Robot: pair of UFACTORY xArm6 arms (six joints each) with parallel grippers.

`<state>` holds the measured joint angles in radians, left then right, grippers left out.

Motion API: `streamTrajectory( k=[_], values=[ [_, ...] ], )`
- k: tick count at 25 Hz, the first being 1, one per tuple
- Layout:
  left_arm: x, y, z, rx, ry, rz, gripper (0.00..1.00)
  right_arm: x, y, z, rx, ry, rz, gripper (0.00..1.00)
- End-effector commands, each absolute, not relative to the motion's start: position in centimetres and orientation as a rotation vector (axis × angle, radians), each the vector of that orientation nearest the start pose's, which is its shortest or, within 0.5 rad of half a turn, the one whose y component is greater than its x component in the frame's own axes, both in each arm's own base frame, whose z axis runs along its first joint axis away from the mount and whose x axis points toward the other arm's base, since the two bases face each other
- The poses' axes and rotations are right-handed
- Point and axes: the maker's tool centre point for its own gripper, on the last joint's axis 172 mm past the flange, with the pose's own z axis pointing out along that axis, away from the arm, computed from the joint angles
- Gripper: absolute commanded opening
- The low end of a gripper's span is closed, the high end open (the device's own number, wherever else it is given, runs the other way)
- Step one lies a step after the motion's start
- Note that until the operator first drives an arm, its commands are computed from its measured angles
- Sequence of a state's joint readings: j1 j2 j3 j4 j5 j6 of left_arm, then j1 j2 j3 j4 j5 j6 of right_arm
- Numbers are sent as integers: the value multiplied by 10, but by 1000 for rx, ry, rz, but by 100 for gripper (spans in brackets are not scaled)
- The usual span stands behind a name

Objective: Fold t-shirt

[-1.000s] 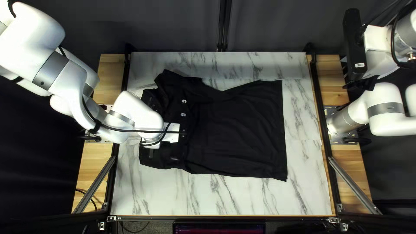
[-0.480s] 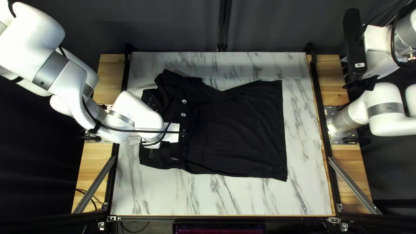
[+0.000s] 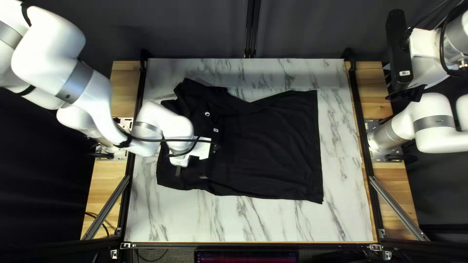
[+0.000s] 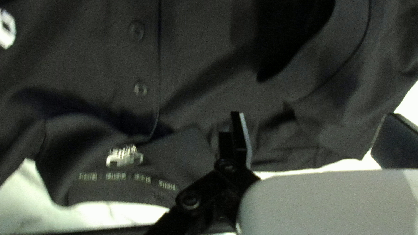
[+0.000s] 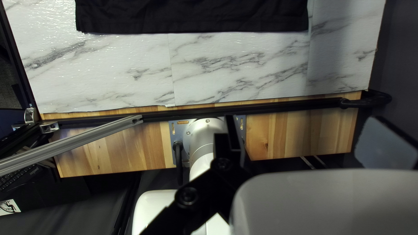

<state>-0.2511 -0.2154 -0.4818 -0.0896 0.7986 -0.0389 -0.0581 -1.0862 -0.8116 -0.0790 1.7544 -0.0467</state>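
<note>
L arm hides pt. of t-shirt; metal bars beside tbl

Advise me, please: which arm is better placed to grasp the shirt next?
Probably the left: its open fingers are over the black shirt, while the right gripper hangs beyond the marbled tabletop.

A robotics lab, or a test cell much like one, is shown. White robot arms are mounted at the left and right, the right one being bolted to a metal plate. The marble-patterned tabletop is flanked by wooden boards and braced by metal struts. The far side is closed off by a dark curtain; a screen is placed at the near edge, and a keyboard is seen at the near right.
</note>
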Motion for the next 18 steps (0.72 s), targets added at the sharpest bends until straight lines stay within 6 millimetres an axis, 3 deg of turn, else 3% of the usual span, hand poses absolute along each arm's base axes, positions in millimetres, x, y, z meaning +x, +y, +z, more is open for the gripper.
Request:
streamTrajectory(
  k=[1,9,18],
  values=[
    [318,-82,62,-3233,348,102,100,184,-33,376,-3217,51,-224,100],
    [338,-78,64,-3339,575,-8,100,184,-33,376,-3217,51,-224,100],
    [358,-103,59,-3447,776,132,100,184,-33,376,-3217,51,-224,100]
  ],
)
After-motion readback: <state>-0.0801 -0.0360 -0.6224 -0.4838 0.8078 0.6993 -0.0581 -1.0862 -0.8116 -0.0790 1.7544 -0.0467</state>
